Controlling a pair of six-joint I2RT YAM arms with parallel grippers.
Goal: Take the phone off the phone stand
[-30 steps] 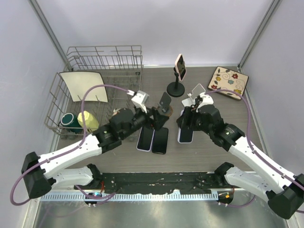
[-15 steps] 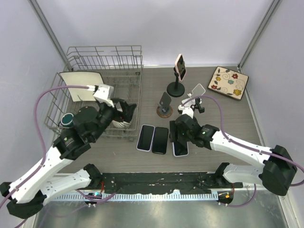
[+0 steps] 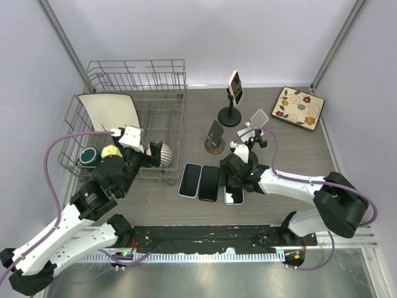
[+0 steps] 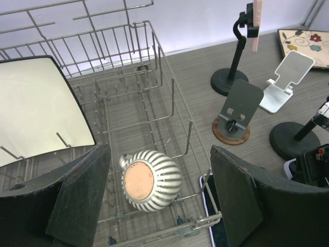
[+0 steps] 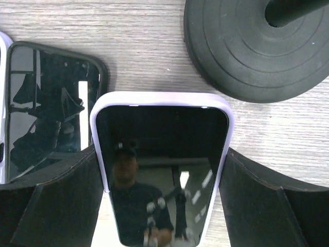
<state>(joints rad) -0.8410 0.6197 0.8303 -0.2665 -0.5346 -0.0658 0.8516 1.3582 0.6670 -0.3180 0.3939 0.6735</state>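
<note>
**Both arms drawn back, phone brought down to the tabletop**

Since a second ago, my left arm has swung away from the stands in the middle of the tabletop and now sits over the dish rack [image 4: 163, 55]. My right arm has carried the lavender phone [image 3: 234, 196] from beside the stands toward the near edge.

My left gripper [image 4: 159, 154] is spread wide and holds nothing. It hangs above a striped mug [image 4: 150, 180] lying on its side in the rack, with a cream plate [image 4: 36, 108] leaning to the left.

My right gripper [image 5: 160, 154] is spread wide too, but its fingers press against both long edges of the lavender phone, screen up. I cannot tell whether the phone rests on the tabletop or hangs just over it. Its left edge is close to a dark phone [image 3: 209, 183] lying flat, and a white-edged phone [image 3: 190, 180] lies just left of that. The round base of a black stand [image 5: 257, 46] sits just beyond the lavender phone's top edge.

Farther back, a pink phone [image 3: 235, 87] is clipped upright on a tall stand [image 3: 230, 116].
</note>
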